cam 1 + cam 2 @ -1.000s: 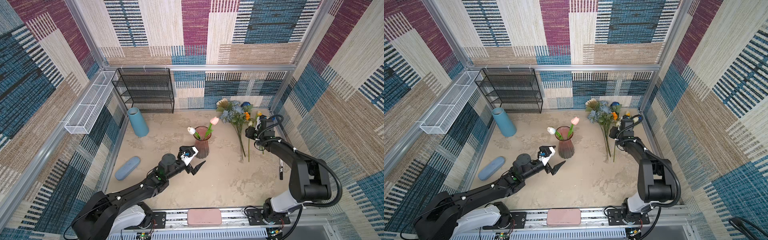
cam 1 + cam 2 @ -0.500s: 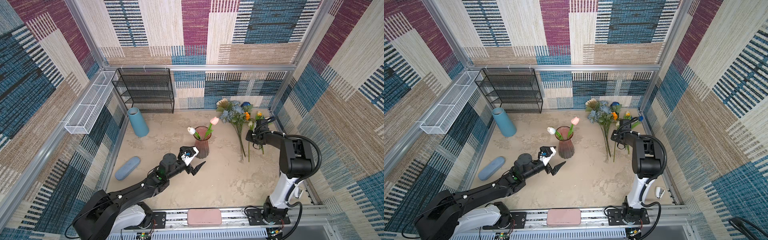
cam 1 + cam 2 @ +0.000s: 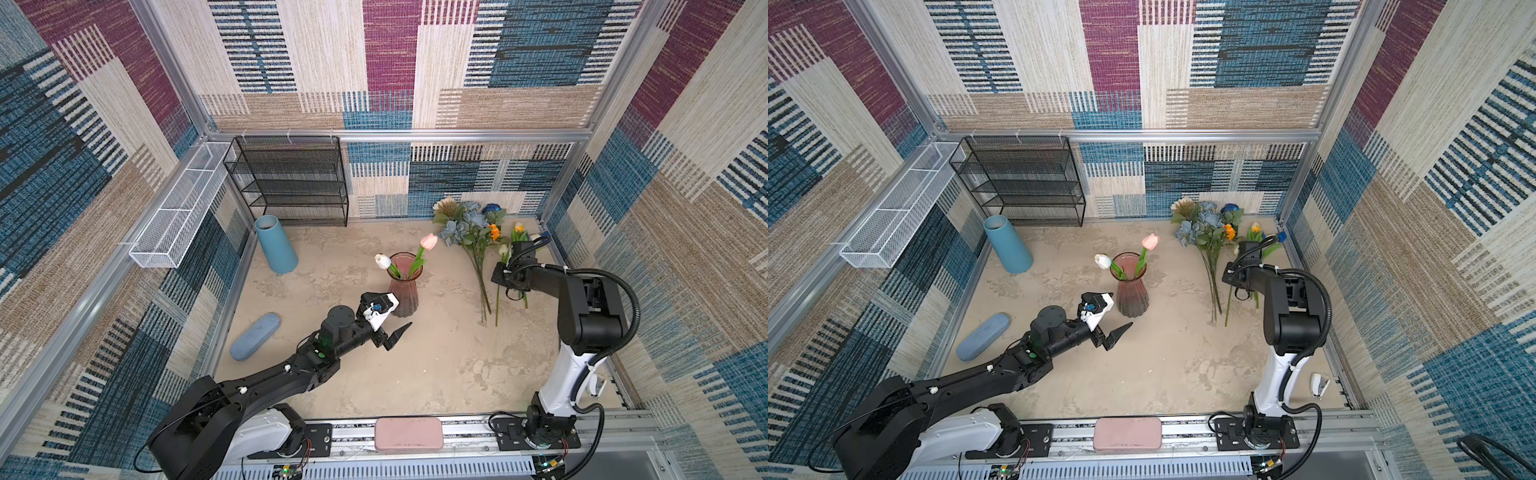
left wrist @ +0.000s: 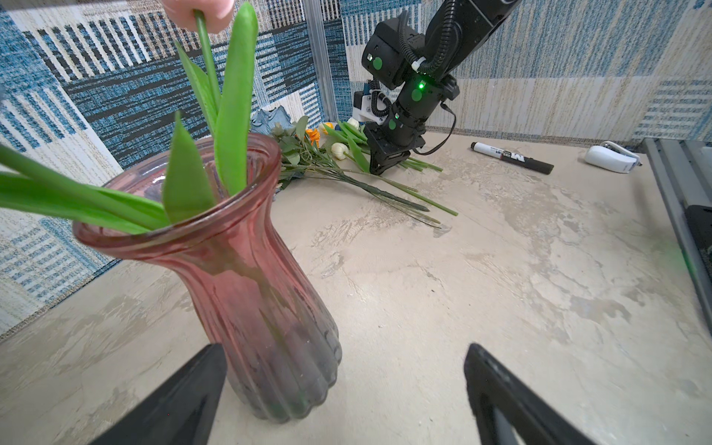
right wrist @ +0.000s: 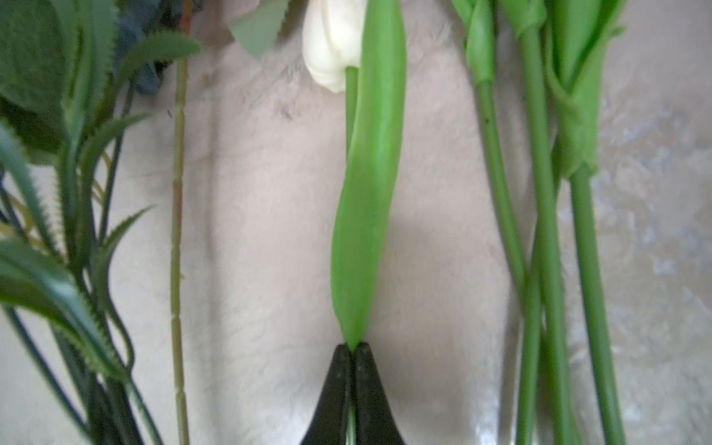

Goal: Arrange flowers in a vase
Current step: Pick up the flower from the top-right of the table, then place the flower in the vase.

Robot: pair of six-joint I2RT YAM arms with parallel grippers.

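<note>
Hands first: my left hand (image 4: 343,348) sits nearest me, jaws spread wide and holding nothing, raised beside the upper part of the pink glass vase (image 3: 404,286). Two flowers stand in that vase, a white tulip (image 3: 382,260) and a pink tulip (image 3: 429,241), so I judge the job well under half done.

Beyond and to the right, my right hand (image 5: 352,358) is pinched shut on the stem of a loose white tulip (image 5: 331,42), which lies flat on the counter (image 3: 436,365), not yet lifted. Beside it wait a yellow tulip (image 3: 518,227) and the blue-and-cream bunch (image 3: 469,232), all yet to go in.

For room, bare counter lies between vase and pile, which gives me a clear lane for carrying. The side wall stands close behind the right hand, and a marker (image 4: 512,157) lies on the counter off to its side. Neighbouring stems lie just beside the pinched one and could drag along.

Farthest off, the black wire rack (image 3: 291,183) and blue cylinder (image 3: 276,245) are well apart from the work.
</note>
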